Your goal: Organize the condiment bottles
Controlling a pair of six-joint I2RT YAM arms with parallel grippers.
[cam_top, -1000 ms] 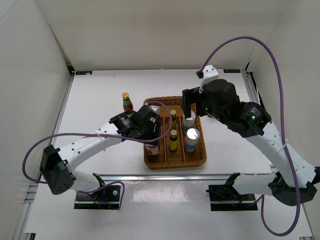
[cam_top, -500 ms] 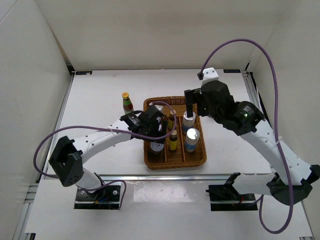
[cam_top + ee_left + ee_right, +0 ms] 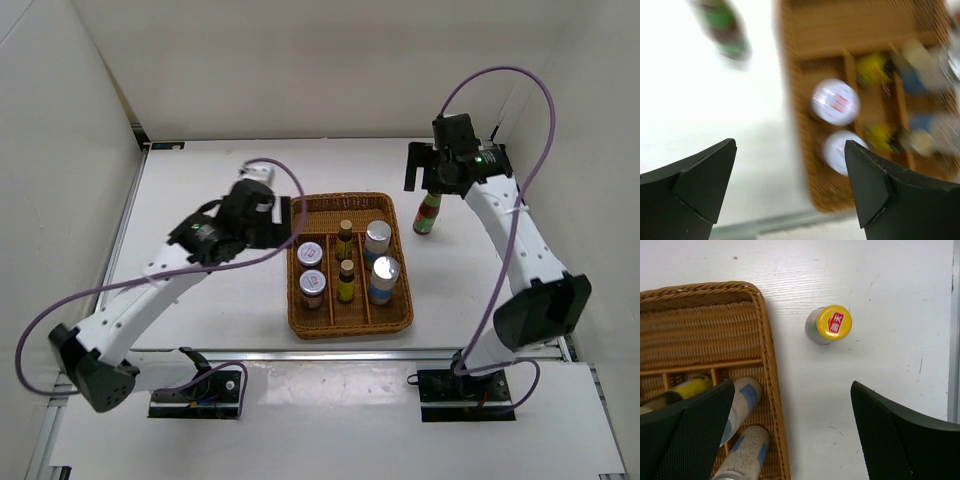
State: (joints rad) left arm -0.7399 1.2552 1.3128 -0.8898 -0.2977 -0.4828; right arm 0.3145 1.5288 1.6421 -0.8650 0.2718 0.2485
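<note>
Your right gripper (image 3: 424, 172) hangs over the far right of the table (image 3: 200, 170), jaws spread wide and gripping nothing. One yellow-capped bottle (image 3: 829, 325) stands upright on the table just ahead of its fingertips. It sits nearer the right-hand finger than the left-hand one, touches neither, and is a little off the right wall of the wicker tray (image 3: 300, 322). Your left gripper (image 3: 288, 214) hovers by the tray's far left corner, also spread and empty. Its wrist view is blurred, but it shows the two red-and-white-lidded jars (image 3: 836, 101) ahead of the open fingers, one behind the other in the tray's left compartment. A second tall bottle (image 3: 722, 27) is a green-and-red smear on the table outside the tray's left wall, well ahead of the left-hand finger; from overhead the arm hides it. In the same tray, the two small brown bottles (image 3: 346, 280) fill the middle compartment and the two silver-topped cylinders (image 3: 384, 278) the right one.
</note>
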